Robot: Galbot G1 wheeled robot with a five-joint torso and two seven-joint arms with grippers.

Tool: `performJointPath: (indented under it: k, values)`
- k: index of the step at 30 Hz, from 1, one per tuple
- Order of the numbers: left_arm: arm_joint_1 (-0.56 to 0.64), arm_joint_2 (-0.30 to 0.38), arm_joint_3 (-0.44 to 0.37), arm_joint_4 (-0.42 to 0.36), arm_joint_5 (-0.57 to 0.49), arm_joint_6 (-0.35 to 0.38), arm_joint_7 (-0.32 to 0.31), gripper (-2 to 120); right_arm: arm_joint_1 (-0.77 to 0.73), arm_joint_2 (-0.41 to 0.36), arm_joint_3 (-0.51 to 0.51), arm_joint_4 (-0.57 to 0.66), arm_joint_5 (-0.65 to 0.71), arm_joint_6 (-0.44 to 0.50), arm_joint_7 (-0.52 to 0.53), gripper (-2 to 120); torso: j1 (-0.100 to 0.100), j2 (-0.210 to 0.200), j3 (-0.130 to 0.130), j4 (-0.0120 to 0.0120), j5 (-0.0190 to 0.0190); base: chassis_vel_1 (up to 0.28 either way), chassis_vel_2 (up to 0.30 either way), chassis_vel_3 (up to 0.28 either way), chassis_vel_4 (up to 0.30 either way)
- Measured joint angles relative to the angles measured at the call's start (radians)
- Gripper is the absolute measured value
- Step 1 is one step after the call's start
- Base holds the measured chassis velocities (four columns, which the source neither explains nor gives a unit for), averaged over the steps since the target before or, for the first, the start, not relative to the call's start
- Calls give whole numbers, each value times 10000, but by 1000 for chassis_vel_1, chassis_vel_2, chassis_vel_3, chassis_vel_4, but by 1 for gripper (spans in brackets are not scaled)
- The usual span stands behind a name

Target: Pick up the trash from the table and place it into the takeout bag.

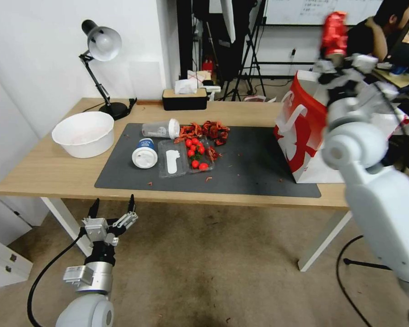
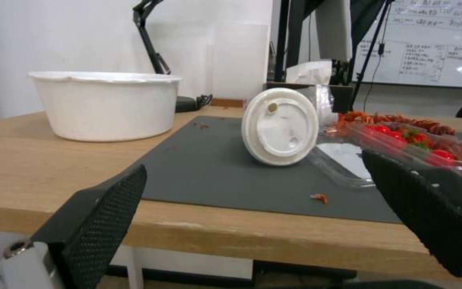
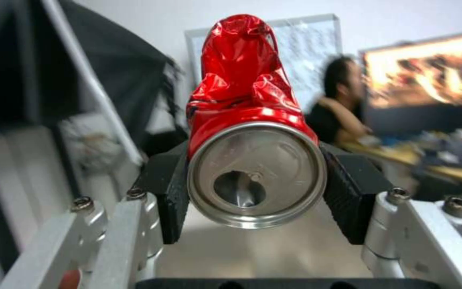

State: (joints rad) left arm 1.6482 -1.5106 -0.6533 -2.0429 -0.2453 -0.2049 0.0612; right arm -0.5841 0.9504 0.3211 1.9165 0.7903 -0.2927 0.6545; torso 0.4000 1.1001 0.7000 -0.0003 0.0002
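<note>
Our right gripper [image 3: 255, 188] pinches the crushed red can [image 3: 250, 120], lifted high above the takeout bag [image 1: 302, 131] standing at the table's [image 1: 45, 172] right end. We judge the drop is next: lower it over the bag's mouth, then let go. Our left gripper [image 1: 113, 210] waits spread below the front edge.
</note>
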Motion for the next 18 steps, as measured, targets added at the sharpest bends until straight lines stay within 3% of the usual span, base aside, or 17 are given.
performJointPath:
  k: [4, 5, 7, 8, 9, 10, 13, 18]
  values:
    - [2, -14, 35, -2, 27, 0, 0, 100, 1, -95, 113, 26, 152, -392, 380, 51, 0, 0, 0, 0, 2, 0, 0, 0, 0]
    - [2, -22, 56, -7, 44, 0, 0, 100, 0, -130, 170, 40, 255, -602, 563, 57, 0, 0, 0, 0, 2, 0, 0, 0, 0]
    - [1, -26, 67, -10, 51, 0, 0, 100, -1, -145, 206, 51, 319, -740, 687, 57, 0, 0, 0, 1, 2, 0, 0, 0, 0]
    - [3, -38, 92, -18, 70, 0, 0, 100, -8, -157, 262, 68, 420, -965, 891, 66, 0, -1, 0, 2, 0, 0, 0, 0, 0]
    - [3, -38, 92, -18, 70, 0, 0, 100, -8, -157, 262, 68, 420, -965, 891, 66, 0, -1, 0, 2, 0, 0, 0, 0, 0]
    - [9, -51, 112, -35, 85, 0, 0, 100, -30, -156, 331, 93, 553, -1260, 1164, 76, 0, 0, 0, 4, -1, 0, 0, 0, 0]
    - [36, -62, 125, -87, 100, 0, 0, 100, -108, -89, 430, 145, 779, -1676, 1547, 88, 0, -1, 0, 5, 0, 0, 0, 0, 0]
    - [77, -59, 97, -153, 99, 0, 0, 100, -139, -31, 461, 148, 909, -1777, 1729, 99, -1, -1, 0, 5, -1, 0, 0, 0, 0]
